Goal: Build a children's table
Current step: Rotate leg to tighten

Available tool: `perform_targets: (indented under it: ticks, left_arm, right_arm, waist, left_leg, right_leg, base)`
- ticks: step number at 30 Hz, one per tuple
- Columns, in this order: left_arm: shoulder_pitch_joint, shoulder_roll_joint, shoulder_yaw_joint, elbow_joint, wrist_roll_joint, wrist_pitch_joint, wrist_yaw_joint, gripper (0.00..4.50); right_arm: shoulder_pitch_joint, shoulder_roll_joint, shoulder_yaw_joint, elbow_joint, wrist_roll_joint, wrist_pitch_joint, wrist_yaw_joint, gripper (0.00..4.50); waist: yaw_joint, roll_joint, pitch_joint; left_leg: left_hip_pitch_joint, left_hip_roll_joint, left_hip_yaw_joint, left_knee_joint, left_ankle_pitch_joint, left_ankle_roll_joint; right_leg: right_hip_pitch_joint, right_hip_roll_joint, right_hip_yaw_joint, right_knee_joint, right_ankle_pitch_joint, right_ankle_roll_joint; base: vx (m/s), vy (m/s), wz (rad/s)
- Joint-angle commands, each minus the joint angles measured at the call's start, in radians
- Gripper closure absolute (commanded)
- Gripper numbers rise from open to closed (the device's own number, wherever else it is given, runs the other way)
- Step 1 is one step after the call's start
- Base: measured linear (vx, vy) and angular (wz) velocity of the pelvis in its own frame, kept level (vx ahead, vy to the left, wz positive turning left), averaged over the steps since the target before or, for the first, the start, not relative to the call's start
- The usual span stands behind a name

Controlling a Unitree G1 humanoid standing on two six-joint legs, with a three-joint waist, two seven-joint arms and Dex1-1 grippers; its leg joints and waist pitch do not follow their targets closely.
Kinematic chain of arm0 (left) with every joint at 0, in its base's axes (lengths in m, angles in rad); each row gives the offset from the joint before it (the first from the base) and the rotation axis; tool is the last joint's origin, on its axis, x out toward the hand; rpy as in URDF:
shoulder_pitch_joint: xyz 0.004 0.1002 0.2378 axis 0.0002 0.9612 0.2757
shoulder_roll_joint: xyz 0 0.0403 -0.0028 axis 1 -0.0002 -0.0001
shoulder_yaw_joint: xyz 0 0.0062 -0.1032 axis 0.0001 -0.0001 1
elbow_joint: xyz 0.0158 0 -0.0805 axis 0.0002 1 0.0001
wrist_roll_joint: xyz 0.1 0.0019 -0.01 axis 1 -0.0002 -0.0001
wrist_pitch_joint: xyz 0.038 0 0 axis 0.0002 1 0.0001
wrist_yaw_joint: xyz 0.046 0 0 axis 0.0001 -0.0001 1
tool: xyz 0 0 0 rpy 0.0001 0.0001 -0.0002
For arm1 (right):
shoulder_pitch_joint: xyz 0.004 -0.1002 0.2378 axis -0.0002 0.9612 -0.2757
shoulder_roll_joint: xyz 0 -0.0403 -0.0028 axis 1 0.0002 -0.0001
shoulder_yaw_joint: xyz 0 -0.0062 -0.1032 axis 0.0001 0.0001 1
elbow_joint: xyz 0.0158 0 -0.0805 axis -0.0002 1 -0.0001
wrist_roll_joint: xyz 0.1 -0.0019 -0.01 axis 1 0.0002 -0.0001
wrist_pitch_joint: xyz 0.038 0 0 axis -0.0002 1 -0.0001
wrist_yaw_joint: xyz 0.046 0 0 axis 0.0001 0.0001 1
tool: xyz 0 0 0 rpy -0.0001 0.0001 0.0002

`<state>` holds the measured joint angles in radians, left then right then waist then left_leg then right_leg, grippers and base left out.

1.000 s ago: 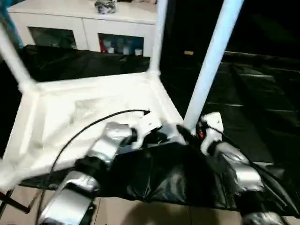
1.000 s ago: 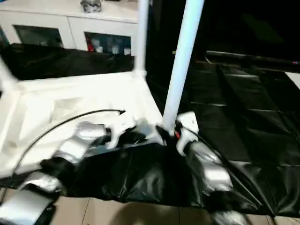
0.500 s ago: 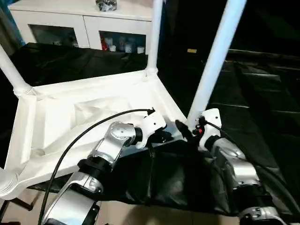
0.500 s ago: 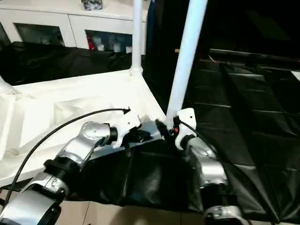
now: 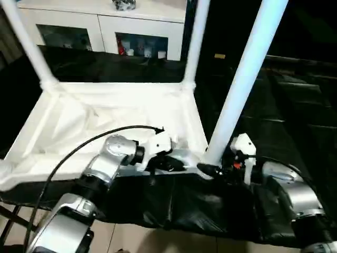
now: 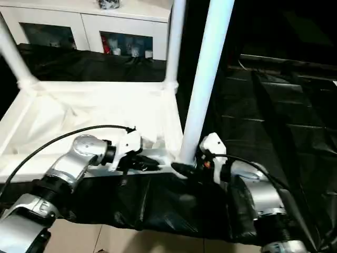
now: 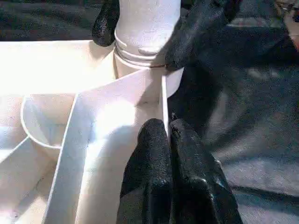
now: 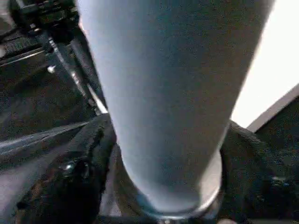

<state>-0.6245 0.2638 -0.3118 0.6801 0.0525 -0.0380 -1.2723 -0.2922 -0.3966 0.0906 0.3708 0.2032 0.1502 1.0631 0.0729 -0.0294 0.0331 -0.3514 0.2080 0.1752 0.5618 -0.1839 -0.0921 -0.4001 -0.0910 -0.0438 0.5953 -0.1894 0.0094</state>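
Left eye view: white plastic rectangular tabletop (image 5: pixel 105 121) upside down on black sheet (image 5: pixel 295 137) | near-corner long white tube leg (image 5: pixel 242 79) upright in its socket | right gripper (image 5: pixel 210 171) clamped around leg base | left gripper (image 7: pixel 168 140) pinching the tabletop's edge wall beside it

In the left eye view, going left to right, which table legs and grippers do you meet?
Far left leg → left gripper → far right leg → near leg, gripped at its base by the right gripper.
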Motion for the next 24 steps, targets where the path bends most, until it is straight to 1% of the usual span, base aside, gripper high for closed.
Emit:
perform_targets:
  ticks: [1,4,6,8,13,14,15,16,17,18,19,20,21,22,23,24]
  left_arm:
    - [0.002,-0.002,-0.035,0.006,0.006,-0.005,-0.023,4.50]
    - [0.001,0.003,-0.037,0.007,0.002,-0.008,-0.034,4.50]
    - [-0.002,0.005,-0.037,0.012,0.001,-0.012,-0.044,4.50]
    - [-0.002,0.006,-0.038,0.014,0.001,-0.014,-0.048,4.50]
    - [0.002,0.006,-0.034,0.012,0.002,-0.013,-0.044,4.50]
    - [0.004,0.003,-0.034,0.011,0.008,-0.007,-0.022,4.50]
    - [0.004,0.003,-0.034,0.011,0.009,-0.006,-0.019,4.50]
    - [0.004,0.000,-0.035,0.014,0.018,-0.002,0.002,4.50]
    - [0.002,-0.006,-0.035,0.018,0.025,0.009,0.028,4.50]
    - [-0.001,-0.018,-0.031,0.022,0.029,0.022,0.061,4.50]
    - [-0.001,-0.018,-0.031,0.022,0.029,0.022,0.061,4.50]
    - [-0.004,-0.040,-0.025,0.026,0.031,0.042,0.101,4.50]
    - [-0.007,-0.058,-0.023,0.028,0.032,0.054,0.127,4.50]
    - [-0.007,-0.058,-0.023,0.028,0.032,0.054,0.127,4.50]
    - [-0.014,-0.102,-0.020,0.037,0.036,0.073,0.187,4.50]
    - [-0.020,-0.127,-0.019,0.045,0.039,0.081,0.218,4.50]
  right_arm:
    - [-0.019,-0.008,0.032,-0.027,0.029,0.001,0.061,1.39]
    - [-0.022,-0.017,0.035,-0.030,0.035,0.008,0.081,1.67]
    - [-0.023,-0.023,0.039,-0.031,0.037,0.012,0.098,1.73]
    - [-0.021,-0.023,0.044,-0.030,0.034,0.010,0.103,1.83]
    - [0.001,-0.004,0.047,-0.045,0.029,0.013,0.086,1.86]
    - [0.010,0.011,0.039,-0.045,0.031,0.015,0.057,1.86]
    - [0.011,0.013,0.038,-0.045,0.031,0.015,0.053,1.86]
    - [0.015,0.028,0.028,-0.042,0.027,0.013,0.016,1.87]
    - [0.013,0.049,0.014,-0.030,0.018,0.013,-0.038,1.87]
    - [0.008,0.078,-0.004,-0.010,0.000,0.002,-0.116,1.87]
    - [0.008,0.078,-0.004,-0.010,0.000,0.002,-0.116,1.87]
    - [0.002,0.114,-0.024,0.019,-0.023,-0.010,-0.215,1.87]
    - [-0.002,0.137,-0.035,0.038,-0.037,-0.011,-0.278,1.87]
    - [-0.002,0.137,-0.035,0.038,-0.037,-0.011,-0.278,1.87]
    - [-0.010,0.188,-0.054,0.075,-0.061,-0.015,-0.400,1.87]
    - [-0.016,0.216,-0.065,0.091,-0.068,-0.012,-0.464,1.87]
  waist:
    - [0.002,-0.006,-0.049]
    - [0.008,-0.006,-0.050]
    - [0.014,-0.006,-0.050]
    - [0.016,-0.006,-0.050]
    - [0.016,-0.005,-0.050]
    - [0.017,-0.004,-0.050]
    - [0.016,-0.005,-0.049]
    - [0.016,-0.006,-0.049]
    - [0.014,-0.003,-0.046]
    - [0.011,-0.003,-0.045]
    - [0.007,-0.006,-0.043]
    - [0.007,-0.005,-0.042]
    - [0.004,-0.004,-0.040]
    - [0.004,-0.005,-0.041]
    - [-0.001,-0.003,-0.042]
    - [-0.002,-0.005,-0.042]
  left_leg:
    - [0.000,0.019,0.007,-0.055,-0.186,0.083]
    - [0.000,0.020,0.009,-0.053,-0.174,0.086]
    - [0.001,0.021,0.010,-0.053,-0.176,0.083]
    - [0.001,0.021,0.010,-0.053,-0.173,0.081]
    - [0.000,0.020,0.010,-0.052,-0.171,0.078]
    - [0.000,0.020,0.009,-0.053,-0.175,0.076]
    - [0.000,0.020,0.008,-0.055,-0.183,0.072]
    - [0.000,0.020,0.008,-0.055,-0.189,0.070]
    - [0.001,0.021,0.007,-0.059,-0.206,0.059]
    - [0.002,0.020,0.005,-0.062,-0.234,0.043]
    - [-0.002,0.017,0.002,-0.065,-0.254,0.028]
    - [-0.003,0.017,0.002,-0.067,-0.259,0.020]
    - [0.001,0.016,0.002,-0.068,-0.282,0.008]
    - [0.003,0.016,0.001,-0.067,-0.290,0.004]
    - [0.001,0.016,-0.002,-0.070,-0.289,0.000]
    - [0.001,0.015,-0.001,-0.069,-0.289,-0.004]
  right_leg:
    - [0.051,-0.038,0.029,-0.059,-0.089,-0.254]
    - [0.052,-0.038,0.028,-0.056,-0.077,-0.260]
    - [0.052,-0.038,0.028,-0.056,-0.081,-0.260]
    - [0.052,-0.038,0.028,-0.055,-0.079,-0.259]
    - [0.052,-0.038,0.028,-0.054,-0.077,-0.256]
    - [0.052,-0.039,0.028,-0.055,-0.083,-0.254]
    - [0.052,-0.039,0.027,-0.057,-0.098,-0.251]
    - [0.052,-0.039,0.028,-0.058,-0.108,-0.249]
    - [0.047,-0.040,0.028,-0.061,-0.137,-0.242]
    - [0.045,-0.042,0.029,-0.065,-0.185,-0.230]
    - [0.048,-0.041,0.028,-0.070,-0.243,-0.208]
    - [0.046,-0.043,0.029,-0.072,-0.271,-0.195]
    - [0.040,-0.043,0.029,-0.080,-0.331,-0.174]
    - [0.040,-0.043,0.029,-0.082,-0.348,-0.168]
    - [0.039,-0.042,0.031,-0.080,-0.346,-0.163]
    - [0.038,-0.039,0.030,-0.081,-0.327,-0.163]
  base:
    - [0.000,0.000,0.00]
    - [0.000,0.000,0.00]
    - [0.000,0.000,0.00]
    - [0.000,0.000,0.00]
    - [0.000,0.000,0.00]
    - [0.000,0.000,0.00]
    - [0.000,0.000,0.00]
    - [0.000,0.000,0.00]
    - [0.000,0.000,0.00]
    - [0.000,0.000,0.00]
    - [0.000,0.000,0.00]
    - [0.000,0.000,0.00]
    - [0.000,0.000,0.00]
    - [0.000,0.000,0.00]
    - [0.000,0.000,0.00]
    - [0.000,0.000,0.00]
